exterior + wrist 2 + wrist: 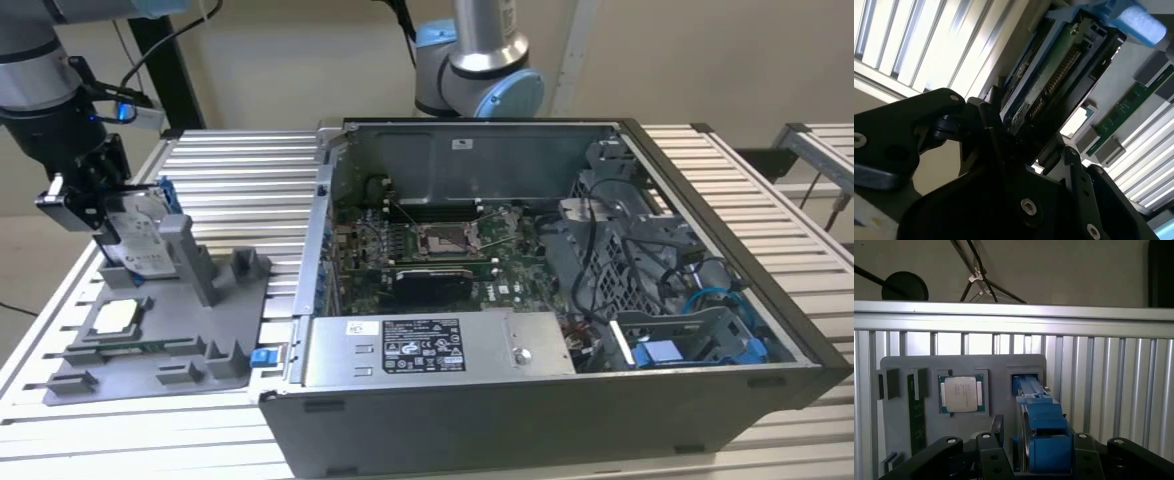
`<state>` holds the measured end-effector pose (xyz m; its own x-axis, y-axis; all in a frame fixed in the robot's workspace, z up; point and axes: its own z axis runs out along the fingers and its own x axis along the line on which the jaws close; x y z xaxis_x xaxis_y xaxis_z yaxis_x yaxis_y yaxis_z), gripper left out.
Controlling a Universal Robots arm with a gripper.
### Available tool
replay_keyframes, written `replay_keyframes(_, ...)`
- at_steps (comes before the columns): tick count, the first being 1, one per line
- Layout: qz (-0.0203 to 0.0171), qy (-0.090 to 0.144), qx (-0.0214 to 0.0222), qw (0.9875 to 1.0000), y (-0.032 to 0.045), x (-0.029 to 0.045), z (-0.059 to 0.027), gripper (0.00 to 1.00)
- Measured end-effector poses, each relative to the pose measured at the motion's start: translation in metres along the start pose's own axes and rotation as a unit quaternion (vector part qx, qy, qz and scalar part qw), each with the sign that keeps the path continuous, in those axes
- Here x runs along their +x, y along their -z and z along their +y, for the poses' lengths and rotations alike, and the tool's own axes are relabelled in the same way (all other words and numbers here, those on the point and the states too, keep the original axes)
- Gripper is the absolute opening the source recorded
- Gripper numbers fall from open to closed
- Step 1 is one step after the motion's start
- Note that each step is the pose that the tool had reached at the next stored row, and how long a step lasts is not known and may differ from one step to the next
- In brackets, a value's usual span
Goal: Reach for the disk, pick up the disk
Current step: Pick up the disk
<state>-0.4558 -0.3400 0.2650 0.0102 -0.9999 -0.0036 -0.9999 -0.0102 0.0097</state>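
Observation:
The disk [140, 240] stands on edge in a slot of the grey fixture plate [200, 330] at the exterior view's left, its white label and blue side frame showing. My gripper [114, 215] hangs from the black arm and straddles the disk's upper end. In the first wrist view the disk's blue frame [1046, 440] runs from its slot up into the gripper [1036, 460]. The second wrist view shows the disk's circuit-board side and connector [1054, 75] sitting inside the gripper [1029, 145]. The gripper is open and not clamped on the disk.
A silver CPU chip [114, 315] and a green memory stick [134, 348] lie on the same fixture plate. An open computer case [561, 300] fills the slatted table's middle and right. My arm's base [474, 70] stands behind the case.

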Motion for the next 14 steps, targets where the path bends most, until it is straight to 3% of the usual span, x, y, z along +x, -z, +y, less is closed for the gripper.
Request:
replay_keyframes(1,0.0000,0.000,0.0000,1.0000,0.0000,0.0000,0.0000,0.00)
replay_keyframes(14,-0.0003,0.000,0.0000,1.0000,-0.0001,0.0000,0.0000,0.00)
